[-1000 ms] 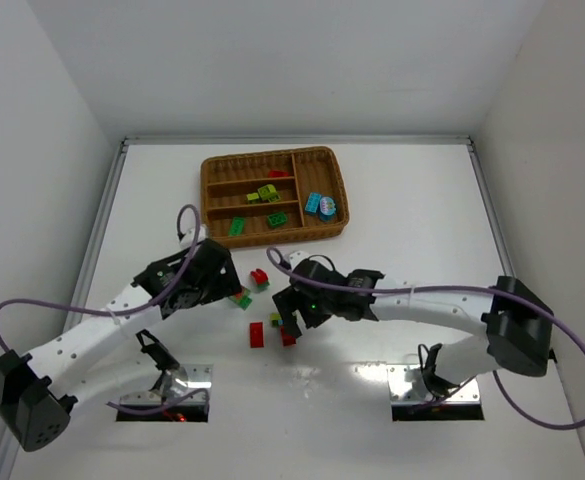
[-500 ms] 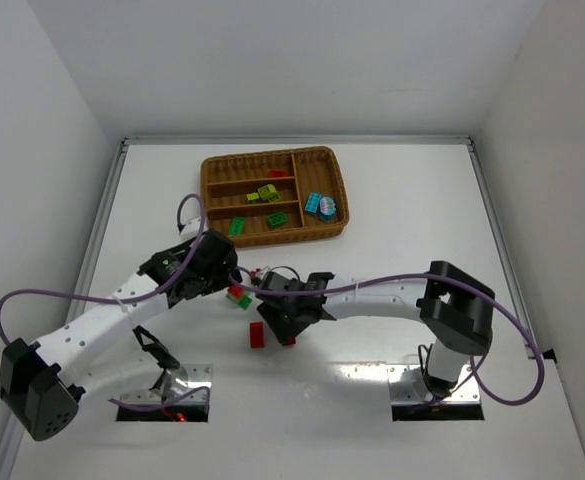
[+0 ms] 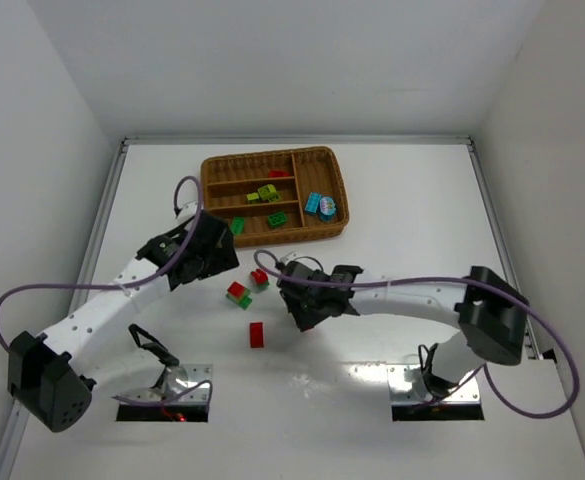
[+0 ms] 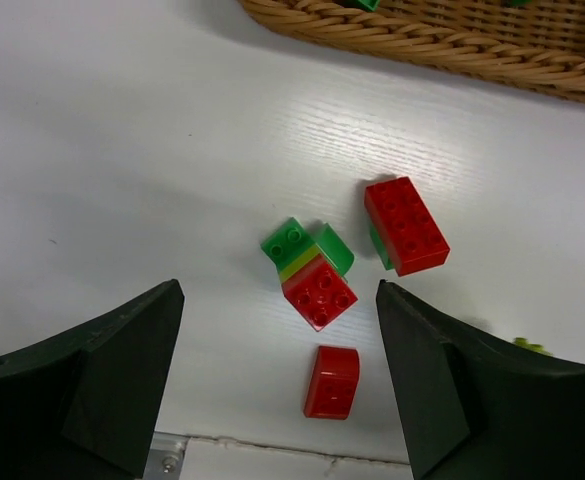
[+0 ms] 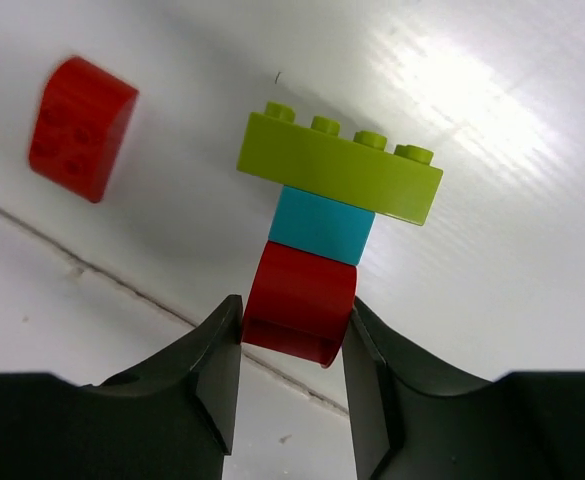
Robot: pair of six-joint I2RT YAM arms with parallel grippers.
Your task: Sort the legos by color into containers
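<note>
Over white table (image 3: pixel 412 230) short of wicker tray (image 3: pixel 206 195), lift straight, right gripper (image 5: pixel 292 340) pinched on lego stack (image 5: pixel 324 195), left gripper (image 4: pixel 277 340) spread.

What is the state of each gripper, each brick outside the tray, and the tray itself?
Left gripper: open, holding nothing.
Right gripper: shut on stack of red, cyan and yellow-green plastic bricks.
Small red plastic brick: loose on the table.
Red-and-green plastic brick stack: joined, on table.
Brown woven wicker tray: holds several bricks.
</note>
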